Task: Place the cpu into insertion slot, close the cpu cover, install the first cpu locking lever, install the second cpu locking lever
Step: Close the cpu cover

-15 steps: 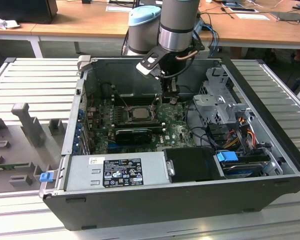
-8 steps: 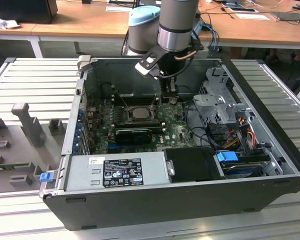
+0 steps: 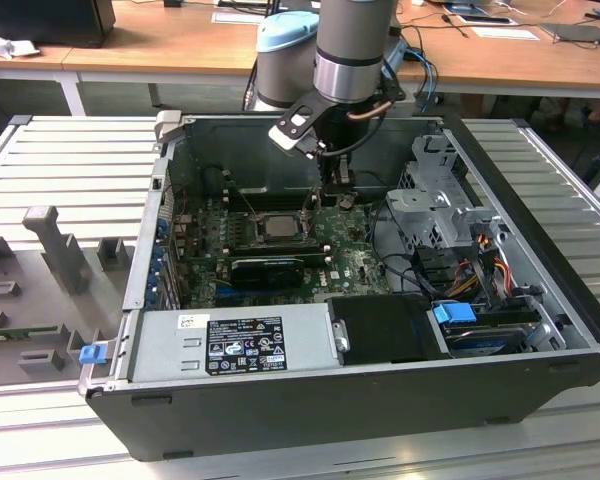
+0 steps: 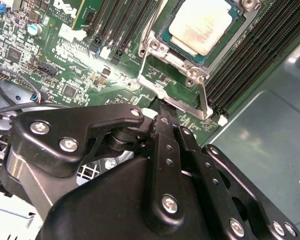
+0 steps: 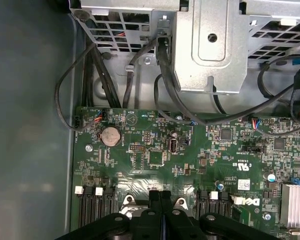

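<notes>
The cpu (image 4: pixel 205 25) lies flat in the insertion slot (image 4: pixel 165 38), tan-grey face up; in the exterior view the cpu (image 3: pixel 277 226) sits mid-board. The cpu cover (image 4: pixel 151 75), a silver frame, stands swung open off the slot's edge, green board showing through its window. My gripper (image 4: pixel 160 107) is shut, its black fingertips right at the cover's outer edge; I cannot tell whether they pinch it. In the first wrist view the gripper (image 5: pixel 160 196) has its two fingers pressed together over the board. In the exterior view the gripper (image 3: pixel 338 188) hangs just right of the cpu.
The work is inside an open computer case (image 3: pixel 540 190). Long black memory slots (image 4: pixel 250 55) run beside the slot. A metal drive cage (image 5: pixel 210 45) and loose black cables (image 5: pixel 165 85) lie to the right of the gripper in the exterior view. A black card (image 3: pixel 268 270) and the power supply (image 3: pixel 230 345) sit nearer the case's front.
</notes>
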`<state>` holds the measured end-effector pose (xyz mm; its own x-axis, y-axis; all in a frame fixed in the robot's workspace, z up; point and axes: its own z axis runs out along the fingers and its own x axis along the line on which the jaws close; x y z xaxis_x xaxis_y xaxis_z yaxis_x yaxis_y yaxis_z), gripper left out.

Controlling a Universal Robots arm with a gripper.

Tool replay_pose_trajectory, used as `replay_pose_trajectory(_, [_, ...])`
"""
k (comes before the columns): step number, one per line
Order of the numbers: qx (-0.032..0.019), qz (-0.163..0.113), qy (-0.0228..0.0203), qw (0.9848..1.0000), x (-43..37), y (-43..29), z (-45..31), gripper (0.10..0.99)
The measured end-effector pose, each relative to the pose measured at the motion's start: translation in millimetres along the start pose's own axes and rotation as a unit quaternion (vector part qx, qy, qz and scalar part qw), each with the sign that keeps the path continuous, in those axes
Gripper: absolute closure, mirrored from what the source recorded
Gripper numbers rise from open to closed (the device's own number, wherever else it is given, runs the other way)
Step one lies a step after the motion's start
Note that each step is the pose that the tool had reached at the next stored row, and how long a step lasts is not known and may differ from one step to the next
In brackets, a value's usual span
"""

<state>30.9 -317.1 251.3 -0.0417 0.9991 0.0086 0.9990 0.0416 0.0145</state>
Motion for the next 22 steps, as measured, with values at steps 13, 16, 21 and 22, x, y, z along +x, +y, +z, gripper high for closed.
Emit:
replay_pose_trajectory(13, [0.0000,0.000,0.0000,1.0000,0.1,-3.1,0.0,0.980])
replay_pose_trajectory(16, [0.0000,0.000,0.0000,1.0000,0.2,-4.0,-0.1,0.980])
replay_pose_trajectory(21, [0.0000,0.000,0.0000,1.0000,0.2,-5.2,-0.1,0.980])
replay_pose_trajectory(22, [0.0000,0.000,0.0000,1.0000,0.2,-5.3,-0.1,0.980])
